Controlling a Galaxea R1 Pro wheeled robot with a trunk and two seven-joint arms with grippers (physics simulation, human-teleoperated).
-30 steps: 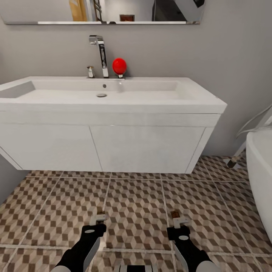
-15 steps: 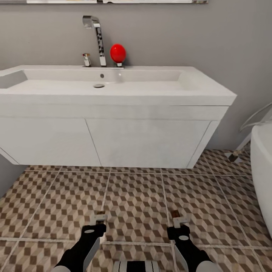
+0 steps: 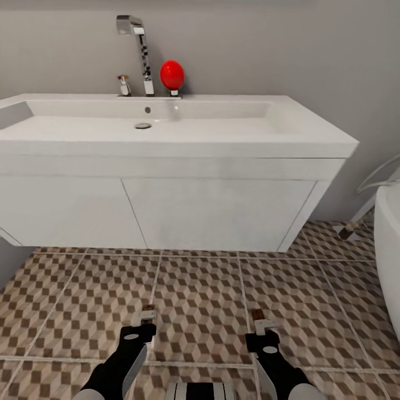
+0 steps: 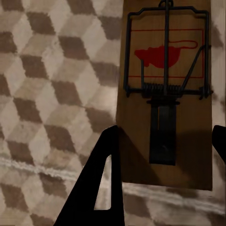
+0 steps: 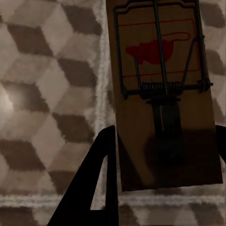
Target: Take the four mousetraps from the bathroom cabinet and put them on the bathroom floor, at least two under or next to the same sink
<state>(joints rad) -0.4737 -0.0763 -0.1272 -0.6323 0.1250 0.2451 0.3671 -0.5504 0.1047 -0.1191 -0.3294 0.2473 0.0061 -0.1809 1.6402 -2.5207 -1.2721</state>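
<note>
The left gripper (image 3: pixel 145 322) is clamped on a flat tan wooden mousetrap (image 4: pixel 165 92) with dark wire and a red mouse print; in the left wrist view its dark fingers (image 4: pixel 101 181) sit against the two long edges of the board. The right gripper (image 3: pixel 260 324) is likewise clamped on a second tan mousetrap (image 5: pixel 162 94) of the same make, the board reaching forward from between its fingers (image 5: pixel 94 183). In the head view only a thin end of each board shows at the gripper tips, the left one (image 3: pixel 148 309) and the right one (image 3: pixel 256 314). Both grippers hang side by side above the tiled bathroom floor (image 3: pixel 200 303), printed with brown, beige and cream cubes and pale grout lines; whether the boards touch the tiles I cannot tell. Ahead of the grippers hangs the wide white rectangular sink (image 3: pixel 166 130) on its white two-door vanity (image 3: pixel 161 211), with bare floor under it. On the sink's back edge stand a tall chrome tap (image 3: pixel 139 53) and, just beside it, a round red ball-shaped object (image 3: pixel 172 74). Beyond the right gripper, off to its outer side, the curved rim of a white bathtub (image 3: pixel 389 250) shows
</note>
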